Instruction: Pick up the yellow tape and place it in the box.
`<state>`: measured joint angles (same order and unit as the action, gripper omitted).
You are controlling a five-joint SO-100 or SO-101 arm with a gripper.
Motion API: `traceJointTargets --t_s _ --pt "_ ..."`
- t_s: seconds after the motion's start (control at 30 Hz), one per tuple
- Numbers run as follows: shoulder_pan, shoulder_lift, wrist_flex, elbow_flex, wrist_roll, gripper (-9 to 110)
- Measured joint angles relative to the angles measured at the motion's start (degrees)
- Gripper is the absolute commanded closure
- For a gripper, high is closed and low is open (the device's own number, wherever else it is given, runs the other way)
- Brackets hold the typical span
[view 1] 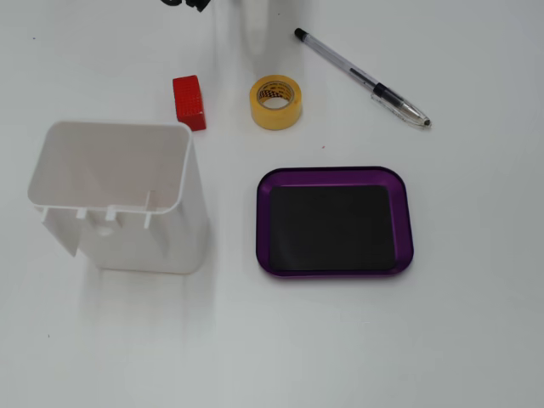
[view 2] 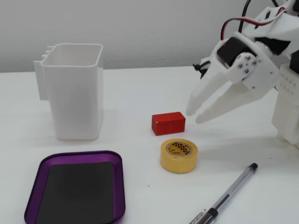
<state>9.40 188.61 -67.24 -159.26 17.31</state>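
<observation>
Fixed view: fingers (view 2: 195,116) slightly apart, angled down, just right of red block.

One fixed camera hangs above, looking straight down on the white table (view 1: 476,340). The other stands low at the table's edge, close in, facing the grey wall (view 2: 140,28). Both take in the shallow purple tray (view 1: 334,173) (view 2: 119,186) and the tall white plastic container (view 1: 115,200) (view 2: 74,93).

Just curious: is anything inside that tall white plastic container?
From above, the tall white plastic container looks empty: only bare white walls and floor show. Its near wall hides part of the floor, so that strip can't be checked.
</observation>
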Motion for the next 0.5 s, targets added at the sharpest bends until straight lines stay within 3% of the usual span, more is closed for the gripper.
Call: traceJointTargets --t_s 0.3,0.5 --pt "-1.5 -36.2 -3.5 22.1 0.2 92" --pt "-5.7 -55.0 -4.0 27.5 0.2 92"
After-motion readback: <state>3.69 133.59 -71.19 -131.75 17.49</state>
